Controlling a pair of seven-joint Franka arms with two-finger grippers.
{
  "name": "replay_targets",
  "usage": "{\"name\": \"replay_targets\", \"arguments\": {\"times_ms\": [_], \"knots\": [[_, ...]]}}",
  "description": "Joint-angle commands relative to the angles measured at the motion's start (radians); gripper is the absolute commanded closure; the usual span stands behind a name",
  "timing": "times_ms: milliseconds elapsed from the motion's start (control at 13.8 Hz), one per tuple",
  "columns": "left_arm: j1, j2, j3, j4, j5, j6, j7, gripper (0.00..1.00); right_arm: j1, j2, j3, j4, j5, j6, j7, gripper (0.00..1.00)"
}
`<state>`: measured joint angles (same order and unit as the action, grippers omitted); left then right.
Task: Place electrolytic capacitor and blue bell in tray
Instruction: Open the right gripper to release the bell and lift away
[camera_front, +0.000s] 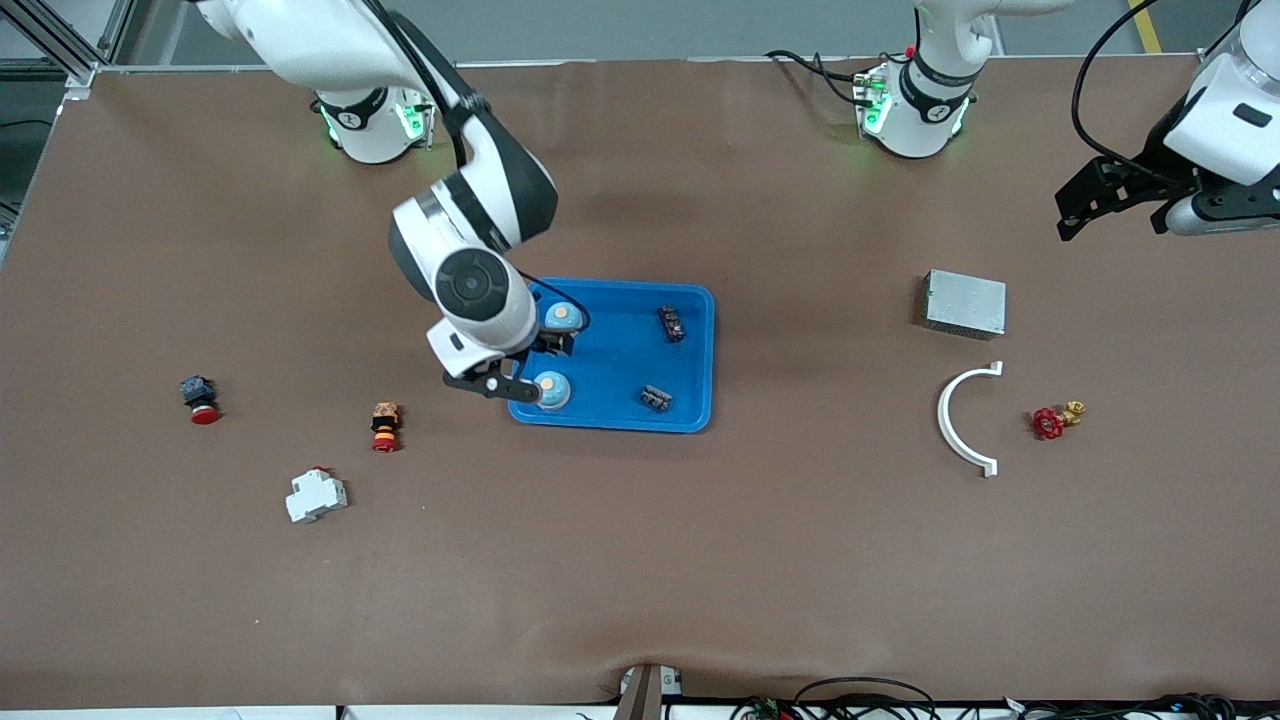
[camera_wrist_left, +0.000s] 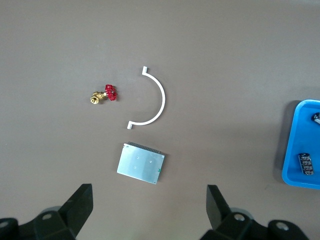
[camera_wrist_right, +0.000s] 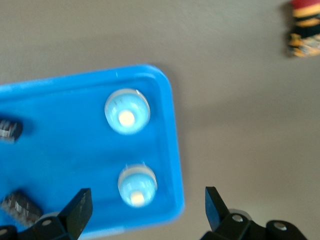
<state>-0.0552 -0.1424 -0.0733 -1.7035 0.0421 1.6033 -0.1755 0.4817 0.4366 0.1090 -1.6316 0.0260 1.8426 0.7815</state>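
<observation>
Your right pincer (camera_front: 535, 362) hangs spread wide and empty over the tray (camera_front: 690, 400), at the end toward the right arm; two blue bells (camera_wrist_right: 127, 111) and two dark capacitors (camera_front: 671, 322) sit inside. Your left pincer (camera_wrist_left: 150, 207) waits open over the grey box (camera_wrist_left: 141, 163).

arms: white shells, black joints | bases: green lights | cables: black | end effectors: seemingly black
</observation>
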Motion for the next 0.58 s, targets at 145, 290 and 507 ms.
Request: {"name": "replay_targets", "arguments": {"times_ms": [145,290,507], "knots": [[0.008,-0.006,0.003,0.002,-0.022,0.009,0.025,0.0,-0.002,-0.258,0.006,-0.144,0.028,-0.133,-0.03,0.0],[0.008,-0.005,0.003,0.002,-0.019,0.01,0.025,0.0,-0.011,-0.385,0.003,-0.232,0.028,-0.169,-0.118,0.0],[0.008,-0.003,0.003,0.002,-0.019,0.01,0.025,0.0,-0.055,-0.496,-0.005,-0.269,0.028,-0.291,-0.232,0.0]]}}
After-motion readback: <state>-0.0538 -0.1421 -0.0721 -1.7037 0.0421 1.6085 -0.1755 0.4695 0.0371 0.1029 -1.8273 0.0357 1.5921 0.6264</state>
